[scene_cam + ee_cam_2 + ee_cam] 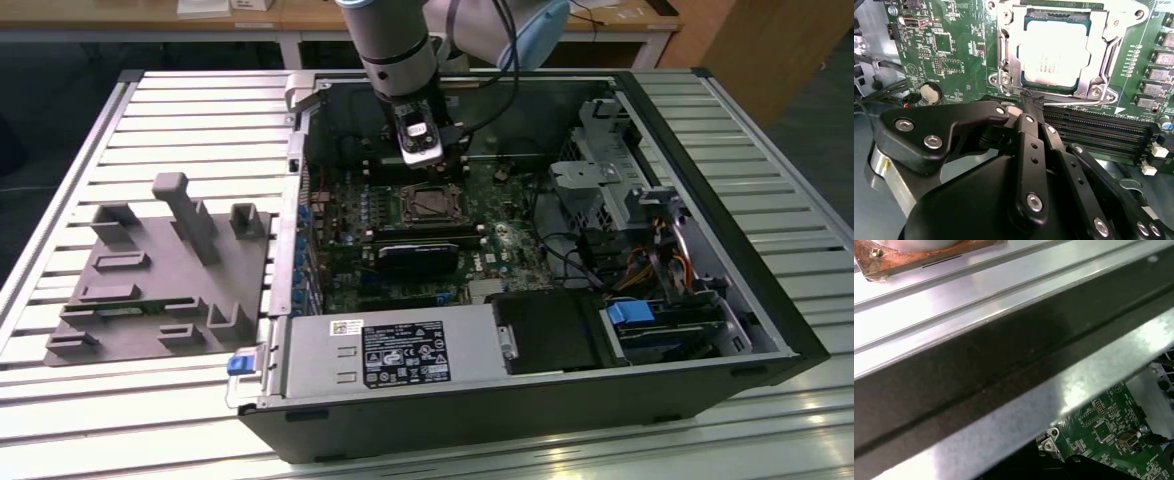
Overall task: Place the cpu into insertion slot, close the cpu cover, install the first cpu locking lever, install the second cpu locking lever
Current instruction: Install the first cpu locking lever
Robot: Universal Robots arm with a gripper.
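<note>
1 gripper [1029, 101], seemingly closed, 1 cpu [1054, 50] beneath 1 cpu cover [1098, 45]

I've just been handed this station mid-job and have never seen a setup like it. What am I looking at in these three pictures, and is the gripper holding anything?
One robot arm reaches down into an open computer case that lies on a slatted metal table. The exterior view looks on from outside. At that view's left, a grey fixture block sits beside the case.

The second wrist view rides on the arm and looks past the black gripper. It is shut, with nothing seen in it. Just beyond its tip is the insertion slot, with the cpu seated in it and the cpu cover lying flat around the chip.

The first wrist view takes in the case's metal edge and a corner of the green motherboard.
</note>
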